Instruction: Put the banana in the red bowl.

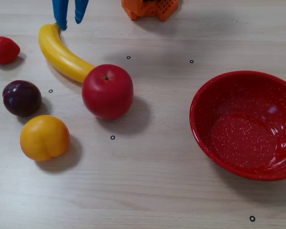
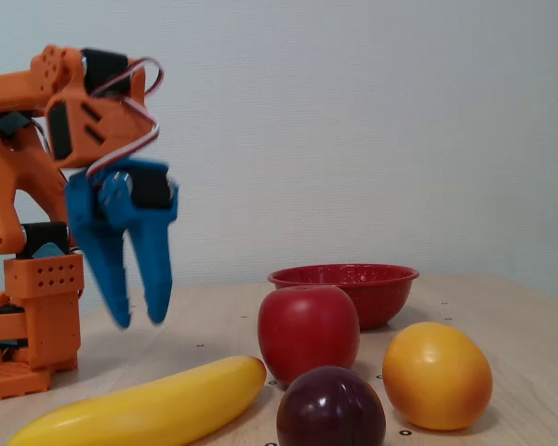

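The yellow banana (image 1: 62, 53) lies on the wooden table at the upper left, one end touching the red apple (image 1: 107, 90). In the low side view the banana (image 2: 149, 407) stretches across the foreground. The red bowl (image 1: 248, 124) sits empty at the right; from the side the red bowl (image 2: 349, 283) stands behind the apple. My blue gripper (image 1: 69, 21) hangs just above the banana's far end, fingers slightly apart and holding nothing. Side on, the gripper (image 2: 138, 321) points down, well above the table.
A strawberry (image 1: 4, 50), a dark plum (image 1: 22, 98) and a round orange-yellow fruit (image 1: 44, 138) lie at the left near the banana. The orange arm base (image 1: 149, 8) stands at the table's far edge. Small black dots mark the tabletop.
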You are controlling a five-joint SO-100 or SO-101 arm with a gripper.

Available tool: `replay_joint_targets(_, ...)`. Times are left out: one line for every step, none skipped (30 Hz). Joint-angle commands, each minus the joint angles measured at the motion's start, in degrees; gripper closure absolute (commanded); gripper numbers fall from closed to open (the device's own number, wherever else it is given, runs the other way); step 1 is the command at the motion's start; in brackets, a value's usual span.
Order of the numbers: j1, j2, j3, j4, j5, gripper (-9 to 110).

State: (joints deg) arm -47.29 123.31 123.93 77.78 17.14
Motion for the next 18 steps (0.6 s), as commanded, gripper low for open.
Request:
replay_joint_targets(-2.2, -0.26, -1.05, -2.72, 3.6, 68)
replay_joint_targets(-2.55, -1.32, -0.7, -3.6, 4.39, 63)
replay_joint_targets(-2.72, -2.64, -0.62, -4.13, 4.92, 61)
replay_joint_targets(-2.72, -3.96, -0.62, -4.92, 5.1, 60)
replay_joint_targets(-2.72, -5.36, -0.62, -5.98, 5.1, 60)
replay_joint_targets(-2.55, -6.86, -0.7, -7.03, 5.1, 60)
replay_joint_targets(-2.2, -8.53, -1.05, -8.09, 4.83, 60)
replay_joint_targets(-1.93, -10.37, -1.67, -8.88, 4.57, 59)
replay_joint_targets(-1.58, -12.48, -2.81, -9.32, 4.04, 59)
replay_joint_targets(-1.23, -14.5, -4.04, -9.4, 3.6, 59)
replay_joint_targets(-0.88, -16.26, -4.92, -10.02, 3.25, 59)
replay_joint_targets(-0.53, -17.93, -5.8, -10.46, 2.99, 59)
replay_joint_targets(-0.18, -19.69, -6.94, -10.63, 2.55, 59)
replay_joint_targets(0.44, -21.45, -8.17, -10.9, 1.85, 59)
replay_joint_targets(0.97, -23.12, -9.32, -11.43, 1.23, 59)
replay_joint_targets(1.58, -24.7, -10.72, -11.69, 0.62, 59)
replay_joint_targets(2.2, -26.28, -12.04, -11.78, 0.09, 59)
replay_joint_targets(2.81, -27.86, -13.45, -11.87, -0.62, 59)
